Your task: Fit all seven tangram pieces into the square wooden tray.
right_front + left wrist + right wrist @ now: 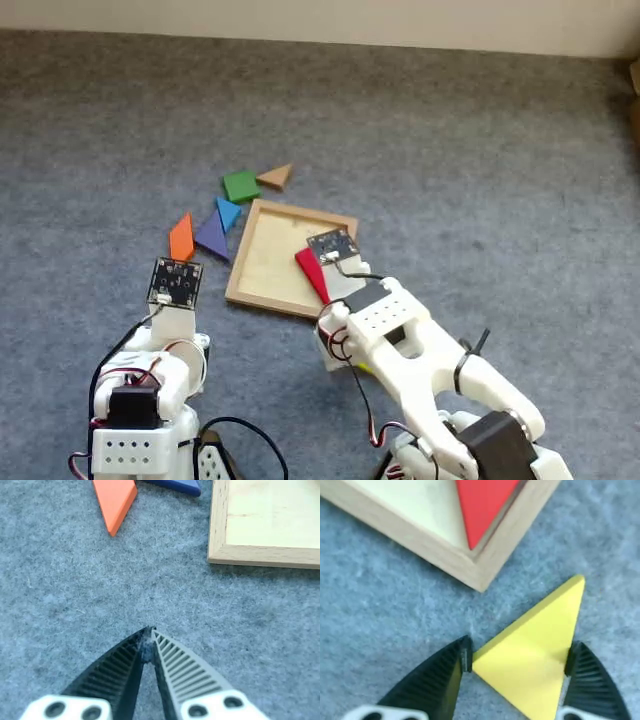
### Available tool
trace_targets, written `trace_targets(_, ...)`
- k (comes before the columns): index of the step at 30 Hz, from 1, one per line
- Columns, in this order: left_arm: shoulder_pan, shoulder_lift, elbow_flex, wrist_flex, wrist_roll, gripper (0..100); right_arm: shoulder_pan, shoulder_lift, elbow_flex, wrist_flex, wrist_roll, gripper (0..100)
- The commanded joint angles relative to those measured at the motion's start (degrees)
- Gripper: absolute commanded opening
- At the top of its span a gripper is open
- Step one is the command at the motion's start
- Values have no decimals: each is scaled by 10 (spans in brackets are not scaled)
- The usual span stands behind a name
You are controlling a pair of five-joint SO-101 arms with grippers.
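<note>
Off tray (481,572) corner, yellow triangle (537,647) within pincer (517,657)

First triangle (312,272) in tray (300,210); second triangle (535,670) just before it.

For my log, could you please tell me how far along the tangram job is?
Done: the red triangle lies in the tray. In hand: the right gripper clasps the yellow triangle beside the tray. Left: green square, tan triangle, light blue triangle, dark blue triangle and orange piece, outside the tray.
</note>
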Motion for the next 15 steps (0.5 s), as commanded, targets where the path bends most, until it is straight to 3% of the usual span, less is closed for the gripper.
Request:
trace_targets(1,-6,1,12,2,2,7,0,-15,-3,-6,-5,282)
trace_targets(8,-6,1,12,2,2,7,42,-15,-3,-2,-4,282)
trace_targets(15,-6,1,12,2,2,7,-26,-15,-3,33,-4,350)
